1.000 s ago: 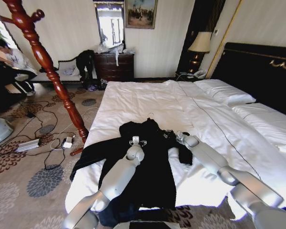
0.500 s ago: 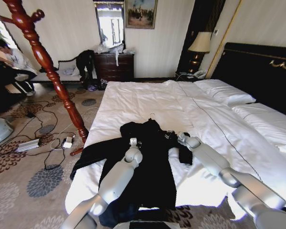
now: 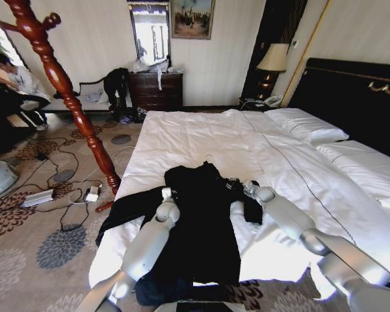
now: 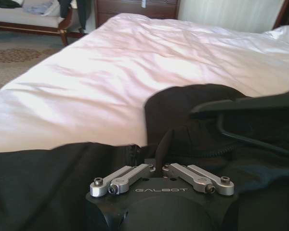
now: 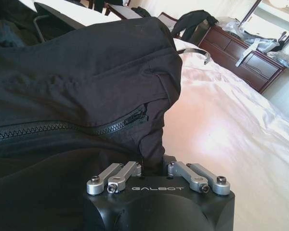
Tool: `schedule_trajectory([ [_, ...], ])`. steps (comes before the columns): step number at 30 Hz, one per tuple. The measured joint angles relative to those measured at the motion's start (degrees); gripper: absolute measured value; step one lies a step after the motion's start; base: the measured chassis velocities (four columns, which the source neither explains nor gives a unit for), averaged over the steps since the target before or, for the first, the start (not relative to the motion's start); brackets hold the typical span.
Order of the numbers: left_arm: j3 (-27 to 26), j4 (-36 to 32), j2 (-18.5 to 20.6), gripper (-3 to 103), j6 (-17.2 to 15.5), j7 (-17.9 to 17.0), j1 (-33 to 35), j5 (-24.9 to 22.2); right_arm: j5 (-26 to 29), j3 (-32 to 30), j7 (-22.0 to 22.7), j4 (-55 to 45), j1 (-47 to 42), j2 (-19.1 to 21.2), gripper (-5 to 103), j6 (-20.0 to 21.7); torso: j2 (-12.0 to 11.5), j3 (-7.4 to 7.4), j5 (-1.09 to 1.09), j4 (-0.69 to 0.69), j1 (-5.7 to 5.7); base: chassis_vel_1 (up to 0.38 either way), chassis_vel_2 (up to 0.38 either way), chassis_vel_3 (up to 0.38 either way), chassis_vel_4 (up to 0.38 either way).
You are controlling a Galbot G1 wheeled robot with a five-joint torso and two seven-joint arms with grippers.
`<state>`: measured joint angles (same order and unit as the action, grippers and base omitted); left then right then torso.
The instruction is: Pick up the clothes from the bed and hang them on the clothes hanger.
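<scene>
The coat is found still spread on the bed with the hanger at its collar, both grippers, left and right, pinched shut on its cloth; lifting and hanging are judged outstanding.

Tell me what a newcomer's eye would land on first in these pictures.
First, the black coat spread flat across the near end of the bed, stark against the white duvet, one sleeve trailing off the edge toward the carpet. Next, the two pale arms reaching onto it: the left gripper at the coat's left shoulder, the right gripper at its right. Then the red-brown turned wooden post leaning beside the bed on the left.
</scene>
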<state>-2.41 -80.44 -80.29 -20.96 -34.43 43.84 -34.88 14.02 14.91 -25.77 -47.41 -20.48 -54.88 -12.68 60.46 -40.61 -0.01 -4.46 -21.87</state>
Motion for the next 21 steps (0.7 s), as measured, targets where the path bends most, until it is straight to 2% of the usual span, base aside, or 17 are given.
schedule_trajectory([
  [12,-3.66,0.17,0.51,0,3.42,0.57,-1.44,0.02,0.41,0.30,-0.06,-1.38,-0.78,0.41,18,-0.13,0.00,0.00,-0.01,-0.02,0.00,0.000,0.000,0.000,0.000],
  [21,-3.30,1.43,0.64,0,3.68,0.91,-6.24,-0.45,0.67,0.88,-1.83,-2.48,-1.33,1.04,18,-1.12,0.00,0.00,0.00,-0.01,0.00,0.000,0.000,0.000,0.000],
])
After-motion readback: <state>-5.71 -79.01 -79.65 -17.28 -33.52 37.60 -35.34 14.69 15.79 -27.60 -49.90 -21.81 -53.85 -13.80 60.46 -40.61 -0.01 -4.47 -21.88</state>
